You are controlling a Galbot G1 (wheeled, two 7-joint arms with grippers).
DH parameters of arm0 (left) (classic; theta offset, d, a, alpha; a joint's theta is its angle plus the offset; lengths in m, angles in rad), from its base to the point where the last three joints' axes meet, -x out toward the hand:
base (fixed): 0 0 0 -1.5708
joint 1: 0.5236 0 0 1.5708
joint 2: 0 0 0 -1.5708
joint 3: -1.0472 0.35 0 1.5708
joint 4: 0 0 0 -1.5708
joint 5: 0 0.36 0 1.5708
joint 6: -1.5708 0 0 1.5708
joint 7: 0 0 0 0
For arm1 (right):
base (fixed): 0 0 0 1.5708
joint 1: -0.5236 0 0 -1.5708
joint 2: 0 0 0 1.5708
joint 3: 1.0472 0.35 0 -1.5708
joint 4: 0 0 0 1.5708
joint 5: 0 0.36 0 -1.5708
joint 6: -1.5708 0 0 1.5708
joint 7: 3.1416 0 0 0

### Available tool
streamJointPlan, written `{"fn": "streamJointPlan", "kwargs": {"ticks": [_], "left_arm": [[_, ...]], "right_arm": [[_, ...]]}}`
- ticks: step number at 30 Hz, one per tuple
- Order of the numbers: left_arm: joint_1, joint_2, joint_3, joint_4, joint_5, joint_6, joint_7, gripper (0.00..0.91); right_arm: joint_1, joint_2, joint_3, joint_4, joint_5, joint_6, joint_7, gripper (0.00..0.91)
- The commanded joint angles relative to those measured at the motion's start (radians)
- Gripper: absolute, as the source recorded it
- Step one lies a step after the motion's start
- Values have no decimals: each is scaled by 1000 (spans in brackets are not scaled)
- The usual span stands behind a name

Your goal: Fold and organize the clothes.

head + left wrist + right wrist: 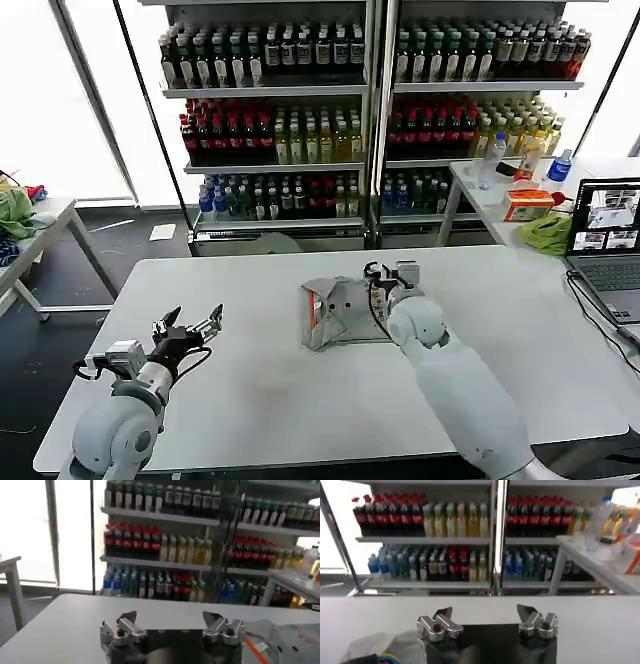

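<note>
Both robot arms are reaching out over the white table point(250, 400), their rounded white shoulders sitting closest to the head camera. On the left, the left gripper point(190, 330) is hovering above bare tabletop, well apart from the garment, its black fingers spread wide with nothing between them; the left wrist view is showing that same gripper point(171, 622) with a broad gap between its two fingertips point(128, 618). On the right, the right gripper point(388, 273) is hanging just at the far right edge of the folded light grey shirt point(335, 315), and the right wrist view is showing it point(485, 615) with its jaws wide apart and gripping nothing.

That shirt is lying folded into a compact packet near the middle of the table, a reddish collar lining point(313, 308) showing at its left end. Whether the right gripper is touching the cloth cannot be told from the head view. A pale corner of the shirt point(375, 647) is peeking into the right wrist view beside the gripper.

Behind the table, shelves of bottled drinks point(300, 120) are filling the back wall. To the right, a laptop point(605, 235) is standing open on a side table, and a bright green cloth point(548, 233) is lying beside it.
</note>
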Motion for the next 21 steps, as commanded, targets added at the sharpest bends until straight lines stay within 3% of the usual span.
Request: {"fn": "streamJointPlan", "kwargs": {"ticks": [1,10,21], "left_arm": [[-9,-26,-14,-38,71,-91,12,907],[16,-39,-17,-45,124,-136,42,907],[15,-16,-38,-39,125,-132,17,907]], "right_arm": [[-148,-104,205,340,-127,1,-12,907],[-321,-122,354,476,-191,0,-64,907],[-405,-126,415,528,-191,0,-81,907]]}}
